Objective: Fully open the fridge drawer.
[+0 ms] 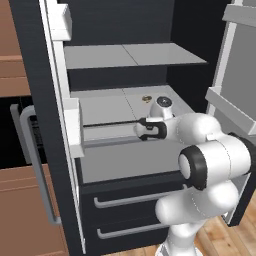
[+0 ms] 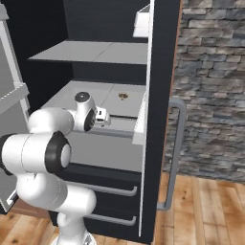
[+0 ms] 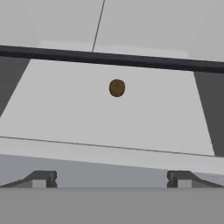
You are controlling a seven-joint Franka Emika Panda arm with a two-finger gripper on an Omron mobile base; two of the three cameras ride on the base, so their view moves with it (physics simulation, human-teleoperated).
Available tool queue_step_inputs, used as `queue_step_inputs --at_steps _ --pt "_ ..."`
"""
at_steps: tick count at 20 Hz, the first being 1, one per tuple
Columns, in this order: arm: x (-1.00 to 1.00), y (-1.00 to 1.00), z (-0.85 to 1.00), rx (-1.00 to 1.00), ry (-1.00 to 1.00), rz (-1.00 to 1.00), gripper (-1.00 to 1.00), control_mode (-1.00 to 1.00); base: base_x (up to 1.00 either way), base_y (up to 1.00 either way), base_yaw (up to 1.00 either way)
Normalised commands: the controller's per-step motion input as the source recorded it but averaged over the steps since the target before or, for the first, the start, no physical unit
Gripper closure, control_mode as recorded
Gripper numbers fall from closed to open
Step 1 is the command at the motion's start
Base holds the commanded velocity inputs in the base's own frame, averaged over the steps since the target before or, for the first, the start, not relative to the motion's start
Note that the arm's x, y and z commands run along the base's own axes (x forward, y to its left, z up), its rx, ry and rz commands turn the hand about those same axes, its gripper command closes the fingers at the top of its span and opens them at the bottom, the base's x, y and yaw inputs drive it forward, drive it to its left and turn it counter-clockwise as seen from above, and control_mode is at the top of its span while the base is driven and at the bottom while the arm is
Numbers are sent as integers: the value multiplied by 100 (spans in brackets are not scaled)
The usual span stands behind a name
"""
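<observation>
One fridge drawer [image 1: 125, 162] sits in the middle of the open fridge, a wide light-grey box with a plain flat front, standing out a little nearer than the dark fronts under it. Beneath it are two dark drawers [image 1: 132, 199], each with one grey bar handle. Above it are two flat grey shelves [image 1: 132, 55]; the lower shelf [image 2: 100, 98] carries one small brown round object [image 1: 146, 98], toward its far side. The claw [image 1: 141, 129] reaches in over the drawer's top lip from the right, at about the middle of its width. In the hand view its two dark fingertips [image 3: 41, 178] stand wide apart with nothing between them, just above the drawer's near lip [image 3: 109, 153]. Two fridge doors hang open, one left [image 1: 40, 125] and one right [image 1: 235, 75]. One long grey handle [image 2: 174, 153] runs down the outside of the right-hand door.
</observation>
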Motion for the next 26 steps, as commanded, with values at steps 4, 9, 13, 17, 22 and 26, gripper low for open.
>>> queue_step_inputs --at_steps 4,9,13,17,22,26 --pt "21 0 -27 0 0 -1 -100 -100 0 0 0" --pt "6 0 -25 0 3 -1 -100 -100 0 0 0" --pt "-8 0 -22 0 15 -4 -100 -100 0 0 0" --pt "-33 0 -21 0 22 -5 -100 -100 0 0 0" --pt "-72 -12 -24 0 23 -6 -100 -100 0 0 0" --pt "-85 -14 -33 0 19 -7 -100 -100 0 0 0"
